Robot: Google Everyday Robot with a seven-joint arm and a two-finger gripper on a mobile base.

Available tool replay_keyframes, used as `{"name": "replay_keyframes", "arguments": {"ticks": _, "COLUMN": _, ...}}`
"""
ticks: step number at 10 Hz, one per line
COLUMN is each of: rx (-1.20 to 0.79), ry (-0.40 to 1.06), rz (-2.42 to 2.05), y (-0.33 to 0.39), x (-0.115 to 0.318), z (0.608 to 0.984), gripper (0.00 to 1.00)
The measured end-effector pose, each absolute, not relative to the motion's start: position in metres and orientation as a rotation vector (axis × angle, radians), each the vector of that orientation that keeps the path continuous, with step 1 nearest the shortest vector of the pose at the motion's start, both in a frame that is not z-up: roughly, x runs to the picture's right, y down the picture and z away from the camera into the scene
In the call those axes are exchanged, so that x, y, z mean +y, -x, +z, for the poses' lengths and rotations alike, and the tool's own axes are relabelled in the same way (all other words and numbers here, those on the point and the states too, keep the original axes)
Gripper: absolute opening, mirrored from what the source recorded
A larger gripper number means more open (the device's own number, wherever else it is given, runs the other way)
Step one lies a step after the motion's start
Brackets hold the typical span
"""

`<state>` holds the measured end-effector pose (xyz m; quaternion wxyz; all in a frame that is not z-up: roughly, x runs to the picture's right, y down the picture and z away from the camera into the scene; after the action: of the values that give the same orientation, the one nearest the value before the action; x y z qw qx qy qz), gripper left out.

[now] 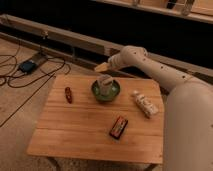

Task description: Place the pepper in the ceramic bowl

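Note:
The pepper, small, slim and dark red, lies on the left part of the wooden table. The ceramic bowl, round and glossy green, stands near the table's far middle. My gripper is tilted over the bowl, its tip well above the bowl's opening, well to the right of the pepper. The white arm reaches to it from the right.
A flat black-and-red packet lies at the front middle-right. A pale wrapped packet lies near the right edge. Cables and a small box are on the floor at left. A low wall runs behind the table.

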<state>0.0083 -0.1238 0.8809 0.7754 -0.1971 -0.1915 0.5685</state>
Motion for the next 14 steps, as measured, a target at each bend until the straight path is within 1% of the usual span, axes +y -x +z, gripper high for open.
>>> {"name": "replay_keyframes", "arguments": {"ticks": 11, "rx": -0.413, "ry": 0.429, "rz": 1.228, "y": -0.008, "x": -0.123, "z": 0.881, "gripper": 0.80}}
{"name": "replay_keyframes", "arguments": {"ticks": 14, "rx": -0.372, "ry": 0.444, "rz": 1.123, "y": 0.017, "x": -0.115, "z": 0.870, "gripper": 0.80}}
